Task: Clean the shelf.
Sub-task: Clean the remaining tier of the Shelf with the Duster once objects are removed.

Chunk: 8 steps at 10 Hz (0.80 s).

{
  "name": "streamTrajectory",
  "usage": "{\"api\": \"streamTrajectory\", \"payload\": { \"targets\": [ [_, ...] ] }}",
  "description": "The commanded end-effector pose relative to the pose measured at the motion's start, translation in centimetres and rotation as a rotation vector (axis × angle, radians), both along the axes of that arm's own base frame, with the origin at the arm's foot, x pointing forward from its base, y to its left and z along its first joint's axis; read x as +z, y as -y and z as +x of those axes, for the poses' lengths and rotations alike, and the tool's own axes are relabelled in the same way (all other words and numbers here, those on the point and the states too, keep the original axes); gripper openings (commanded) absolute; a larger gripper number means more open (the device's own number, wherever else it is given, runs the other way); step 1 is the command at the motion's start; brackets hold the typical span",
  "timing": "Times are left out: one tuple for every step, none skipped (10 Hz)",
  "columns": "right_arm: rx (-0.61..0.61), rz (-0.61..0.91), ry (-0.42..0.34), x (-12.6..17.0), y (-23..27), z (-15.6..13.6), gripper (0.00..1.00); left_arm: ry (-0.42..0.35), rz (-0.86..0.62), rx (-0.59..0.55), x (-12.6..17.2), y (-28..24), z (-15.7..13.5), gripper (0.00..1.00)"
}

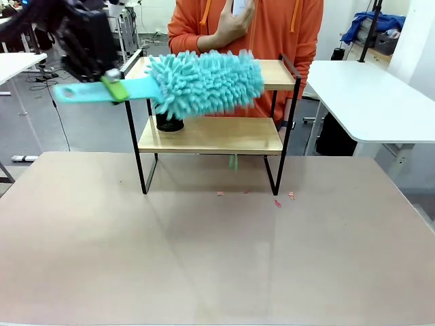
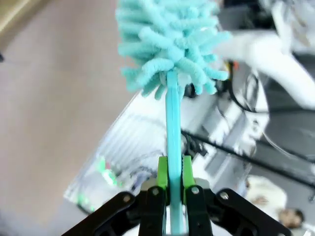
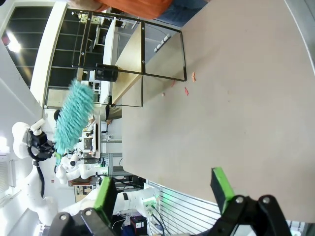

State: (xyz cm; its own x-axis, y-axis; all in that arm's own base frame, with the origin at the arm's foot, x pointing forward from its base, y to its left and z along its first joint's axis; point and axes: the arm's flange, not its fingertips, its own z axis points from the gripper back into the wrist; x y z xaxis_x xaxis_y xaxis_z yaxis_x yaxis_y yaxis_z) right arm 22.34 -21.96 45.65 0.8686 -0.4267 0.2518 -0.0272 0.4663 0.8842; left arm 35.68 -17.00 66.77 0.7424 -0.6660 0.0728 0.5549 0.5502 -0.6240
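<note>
While the left gripper (image 2: 173, 169) pinches the fluffy teal duster (image 1: 204, 81) before the black-framed wooden shelf (image 1: 211, 136), dusting looks underway, not finished; the right gripper (image 3: 165, 189) gapes empty.

You've got a beige tabletop (image 1: 204, 265) up front, evenly lit, soft reflections. Behind it there's grey floor (image 1: 88, 129) w/ black cables (image 1: 42, 84) trailing at left. A white table (image 1: 367, 102) stands at right, and a 2nd white table (image 1: 17, 64) far left. A blue cloth (image 1: 375, 26) is heaped in the bkgd, top right, beside a white wall (image 1: 416, 41). In the right wrist view you see dark gridded panes (image 3: 29, 29) and a bright lamp (image 3: 14, 45).
</note>
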Motion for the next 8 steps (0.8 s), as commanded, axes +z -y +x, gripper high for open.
{"api": "streamTrajectory", "payload": {
  "targets": [
    [0.004,0.004,0.034,-0.1,-0.3,0.1,1.0,-0.003,0.002,-0.105,1.0,-1.5,-0.4,0.0],
    [0.004,0.004,0.034,-0.1,-0.3,0.1,1.0,-0.01,-0.013,-0.108,1.1,-1.9,-0.6,0.0],
    [0.004,0.004,0.034,-0.1,-0.3,0.1,1.0,-0.011,-0.023,-0.102,1.2,-2.1,-0.5,0.0],
    [0.004,0.004,0.034,-0.1,-0.3,0.1,1.0,-0.009,-0.024,-0.089,1.1,-2.3,-0.4,0.0],
    [0.004,0.004,0.034,-0.1,-0.3,0.1,1.0,-0.009,-0.055,-0.088,1.5,-3.5,-0.8,0.0],
    [0.004,0.004,0.034,-0.1,-0.3,0.1,1.0,0.007,-0.088,-0.074,2.6,-5.7,-1.6,0.0],
    [0.004,0.004,0.034,-0.1,-0.3,0.1,1.0,0.044,-0.133,-0.017,4.1,-9.4,-3.0,0.0],
    [0.004,0.004,0.034,-0.1,-0.3,0.1,1.0,0.119,-0.181,0.121,5.5,-14.0,-4.6,0.0]
  ]
}}
